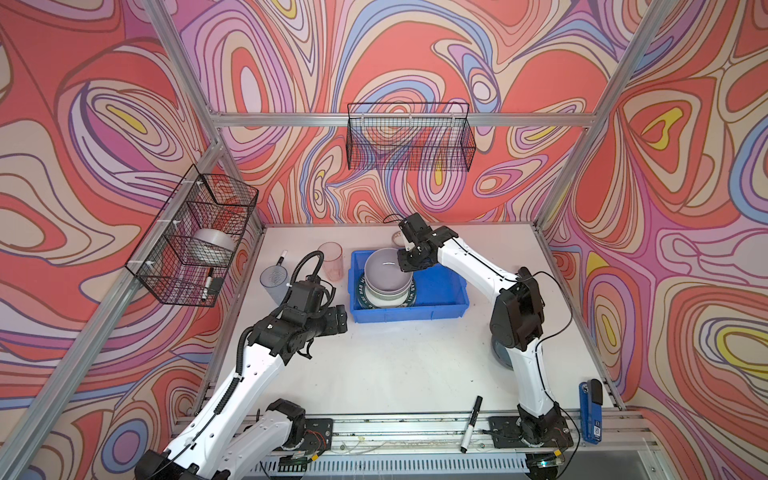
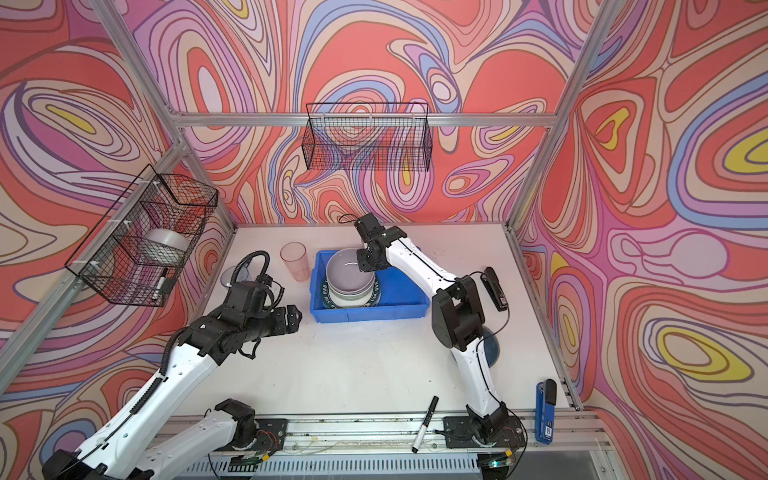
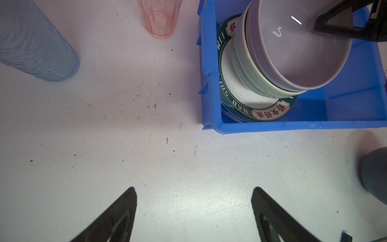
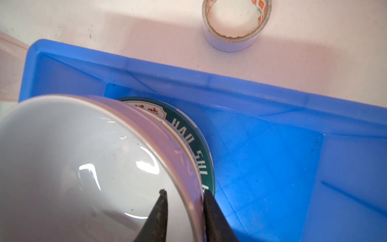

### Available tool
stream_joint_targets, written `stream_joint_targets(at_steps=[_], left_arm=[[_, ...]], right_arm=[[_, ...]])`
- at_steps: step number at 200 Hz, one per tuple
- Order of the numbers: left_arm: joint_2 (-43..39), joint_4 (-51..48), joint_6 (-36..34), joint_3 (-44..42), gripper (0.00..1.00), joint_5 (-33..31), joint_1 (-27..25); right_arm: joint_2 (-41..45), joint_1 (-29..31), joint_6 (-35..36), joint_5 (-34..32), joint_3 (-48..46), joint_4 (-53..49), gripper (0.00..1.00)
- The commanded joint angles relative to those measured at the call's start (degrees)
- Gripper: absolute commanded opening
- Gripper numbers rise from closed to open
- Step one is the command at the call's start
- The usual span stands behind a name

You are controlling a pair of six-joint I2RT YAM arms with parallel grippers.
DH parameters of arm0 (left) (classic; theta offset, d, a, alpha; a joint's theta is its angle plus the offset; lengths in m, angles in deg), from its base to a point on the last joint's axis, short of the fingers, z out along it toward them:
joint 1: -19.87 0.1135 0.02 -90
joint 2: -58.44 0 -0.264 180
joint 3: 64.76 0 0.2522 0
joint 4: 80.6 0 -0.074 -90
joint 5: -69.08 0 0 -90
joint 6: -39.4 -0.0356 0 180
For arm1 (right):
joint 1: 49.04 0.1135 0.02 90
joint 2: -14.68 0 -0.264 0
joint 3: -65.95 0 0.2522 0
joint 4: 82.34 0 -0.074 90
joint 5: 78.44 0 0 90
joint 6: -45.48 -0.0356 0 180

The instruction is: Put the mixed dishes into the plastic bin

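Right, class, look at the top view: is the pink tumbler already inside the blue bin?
No, the pink tumbler stands upright on the table, just outside the bin.

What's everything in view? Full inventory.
plastic bin: 1, bright blue, mid-table.
lettered plates: count unclear, white, green-rimmed, in bin.
pale green bowl: 1, on plates.
lavender bowl: 1, nested on top.
pink tumbler: 1, left of bin.
bluish tumbler: 1, further left.
dark blue bowl: 1, behind right arm.
wire baskets: 2, black, hung back and left.
tape roll: 1, whitish; behind bin.
white bowl: 1, left basket.
markers: 3, black-and-white; front edge, by bluish tumbler, left basket.
staplers: 2; blue front-right, black right of bin.
left end effector: open, over table.
right end effector: slightly open, astride lavender bowl's rim.
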Motion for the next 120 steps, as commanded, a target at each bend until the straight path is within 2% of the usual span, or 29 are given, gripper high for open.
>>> stream_joint_targets(at_steps=[1,78,120], left_arm=[[-0.3,-0.2,-0.4,-0.6,0.89,0.1,0.4],[-0.1,-0.3,-0.5,-0.5,0.89,0.2,0.5],[0.3,-0.1,-0.5,-0.4,0.89,0.3,0.5]], right_arm=[[0.8,0.5,0.2,-1.8,1.5,-0.5,0.33],[1.7,0.5,1.5,-4.5,1.2,-0.4,0.4],[2.1,0.5,1.4,-4.7,1.2,0.6,0.3]])
